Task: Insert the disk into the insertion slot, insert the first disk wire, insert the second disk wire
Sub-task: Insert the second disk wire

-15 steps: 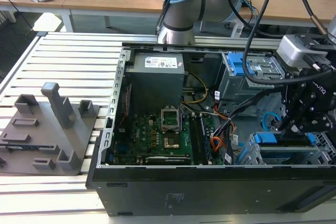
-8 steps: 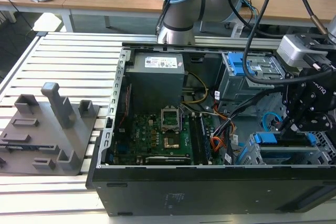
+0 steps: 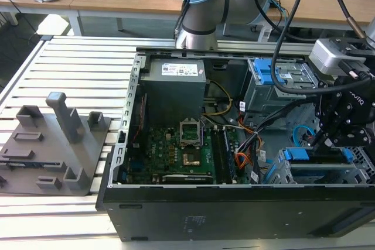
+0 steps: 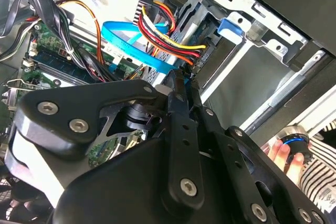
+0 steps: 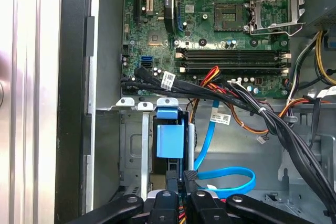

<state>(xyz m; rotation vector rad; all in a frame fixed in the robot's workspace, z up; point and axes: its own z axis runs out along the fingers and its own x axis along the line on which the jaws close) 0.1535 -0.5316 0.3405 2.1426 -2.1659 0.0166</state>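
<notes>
In the exterior view, the disk [image 3: 300, 155], seen by its bright blue caddy, lies inside the insertion slot [image 3: 282, 175], a low grey metal cage at the case's front corner on the exterior view's right. My gripper [image 3: 326, 139] hangs just above the cage's rear end. In the first wrist view, the gripper [image 5: 180, 180] has its fingers close together on a small black connector [image 5: 189, 174] with a flat blue wire [image 5: 231, 173] on it, right behind the blue caddy tab [image 5: 170, 139]. A red, yellow and black wire bundle [image 4: 176, 39] ends at a black plug beside the gripper [image 4: 182, 75].
The open case holds a motherboard [image 3: 181, 150], a grey power supply [image 3: 176, 86] and a taller bay with a blue latch [image 3: 274, 74]. Black cable bundles [image 5: 247, 106] cross above the cage. A grey fixture [image 3: 55, 144] stands at the exterior view's left. A hand [image 4: 286, 153] with a striped sleeve is nearby.
</notes>
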